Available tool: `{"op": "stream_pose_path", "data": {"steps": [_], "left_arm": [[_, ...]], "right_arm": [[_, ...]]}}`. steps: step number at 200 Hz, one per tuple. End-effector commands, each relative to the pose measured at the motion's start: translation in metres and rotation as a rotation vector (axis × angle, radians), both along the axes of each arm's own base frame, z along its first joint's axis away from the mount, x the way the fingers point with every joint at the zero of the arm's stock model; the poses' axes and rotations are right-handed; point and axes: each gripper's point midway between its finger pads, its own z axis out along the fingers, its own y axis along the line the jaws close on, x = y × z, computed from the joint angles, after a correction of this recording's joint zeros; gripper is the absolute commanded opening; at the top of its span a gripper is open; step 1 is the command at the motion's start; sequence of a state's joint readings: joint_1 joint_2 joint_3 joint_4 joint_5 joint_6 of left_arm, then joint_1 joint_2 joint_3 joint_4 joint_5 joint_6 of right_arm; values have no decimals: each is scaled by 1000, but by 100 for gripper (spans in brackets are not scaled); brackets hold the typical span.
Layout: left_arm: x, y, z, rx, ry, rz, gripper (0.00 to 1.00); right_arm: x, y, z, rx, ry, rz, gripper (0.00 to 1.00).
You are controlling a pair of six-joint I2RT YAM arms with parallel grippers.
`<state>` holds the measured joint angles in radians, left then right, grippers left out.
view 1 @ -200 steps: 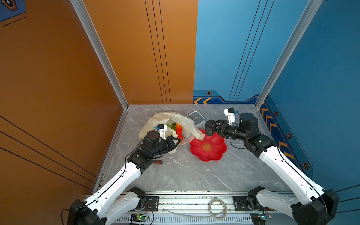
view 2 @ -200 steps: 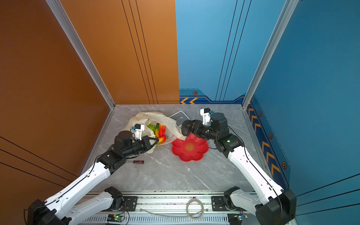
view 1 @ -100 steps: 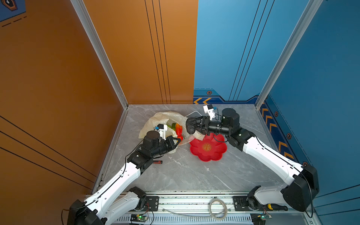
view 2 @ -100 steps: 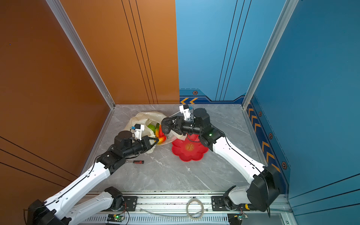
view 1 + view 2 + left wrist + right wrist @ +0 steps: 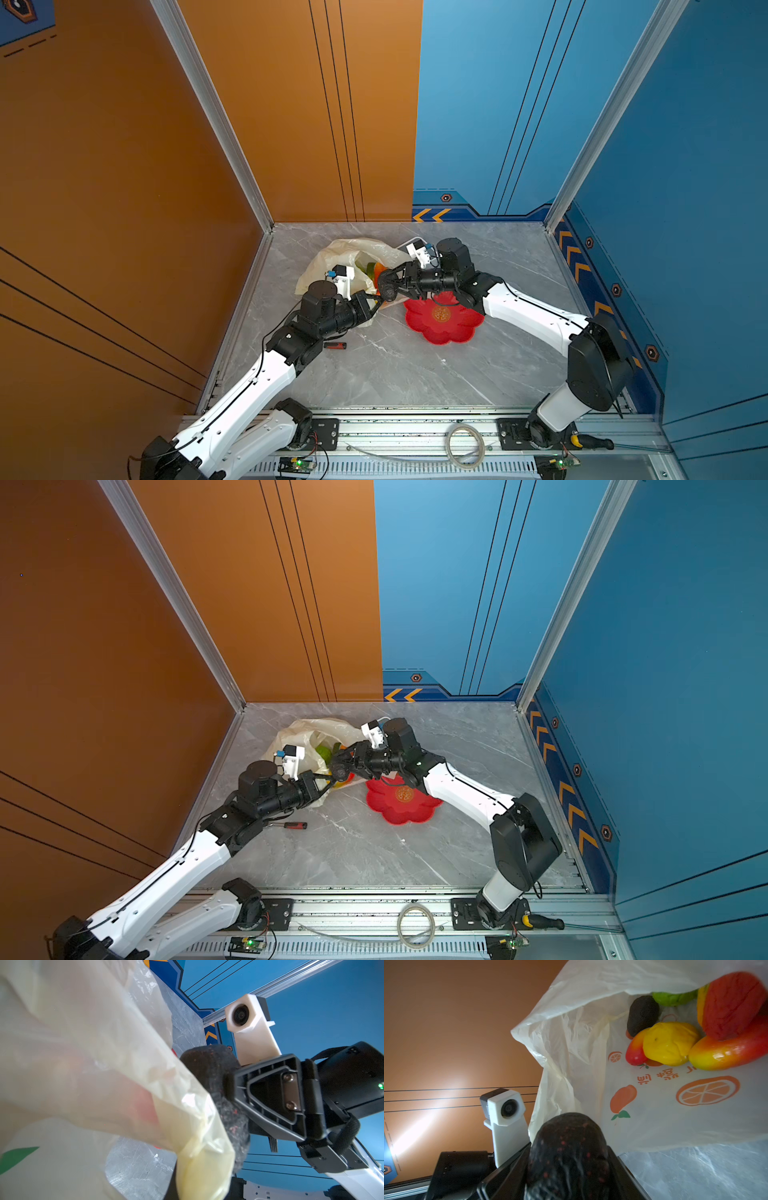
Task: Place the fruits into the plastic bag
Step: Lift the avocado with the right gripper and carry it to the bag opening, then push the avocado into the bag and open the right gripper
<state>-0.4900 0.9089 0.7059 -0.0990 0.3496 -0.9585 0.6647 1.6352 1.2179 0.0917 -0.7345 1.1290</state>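
Observation:
The cream plastic bag [image 5: 332,262] [image 5: 299,733] lies at the back left of the table with its mouth held up. My left gripper [image 5: 376,305] [image 5: 328,781] is shut on the bag's rim [image 5: 199,1167], and the film hides its jaws. My right gripper [image 5: 388,286] [image 5: 340,769] is shut on a dark rough fruit [image 5: 566,1155] [image 5: 207,1068] right at the bag's mouth. Inside the bag lie a yellow fruit [image 5: 668,1043], red-orange fruits [image 5: 726,1053], a green one [image 5: 675,998] and a second dark one [image 5: 642,1015].
A red flower-shaped dish [image 5: 453,328] [image 5: 399,808] sits under the right forearm, nothing in it. A small red-handled screwdriver [image 5: 334,345] [image 5: 293,825] lies by the left arm. A white-grey box [image 5: 411,242] shows behind the bag. Walls enclose three sides.
My right gripper has carried the dark fruit leftward from beside the red dish to the bag's mouth. The left arm and the bag have stayed put.

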Motion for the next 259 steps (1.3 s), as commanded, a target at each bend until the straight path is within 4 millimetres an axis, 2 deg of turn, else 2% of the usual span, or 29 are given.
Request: {"op": "stream_pose_path", "data": {"steps": [1, 47, 102, 134, 147, 158, 160, 163, 209, 259], "left_arm": [[0, -1, 21, -16, -56, -12, 0], [-1, -2, 26, -21, -65, -20, 0], [0, -4, 32, -21, -73, -28, 0], [1, -5, 32, -22, -74, -32, 0], [2, -6, 31, -21, -72, -33, 0], [2, -6, 30, -21, -72, -33, 0], [2, -6, 30, -22, -70, -34, 0], [2, -6, 30, -21, -70, -33, 0], [2, -6, 25, -22, -65, -30, 0], [1, -4, 16, -23, -53, -20, 0]], "right_arm": [[1, 5, -2, -28, -28, 46, 43], [11, 19, -29, -73, 15, 77, 43], [32, 40, -59, -102, 66, 91, 43], [45, 58, -69, -130, 74, 94, 43], [53, 60, -78, -160, 84, 67, 43], [59, 61, -76, -170, 75, 40, 43], [61, 62, -86, -184, 90, 36, 43], [64, 63, -92, -193, 96, 29, 43], [89, 69, -102, -223, 88, -56, 48], [102, 77, -105, -199, 84, -82, 60]]}}
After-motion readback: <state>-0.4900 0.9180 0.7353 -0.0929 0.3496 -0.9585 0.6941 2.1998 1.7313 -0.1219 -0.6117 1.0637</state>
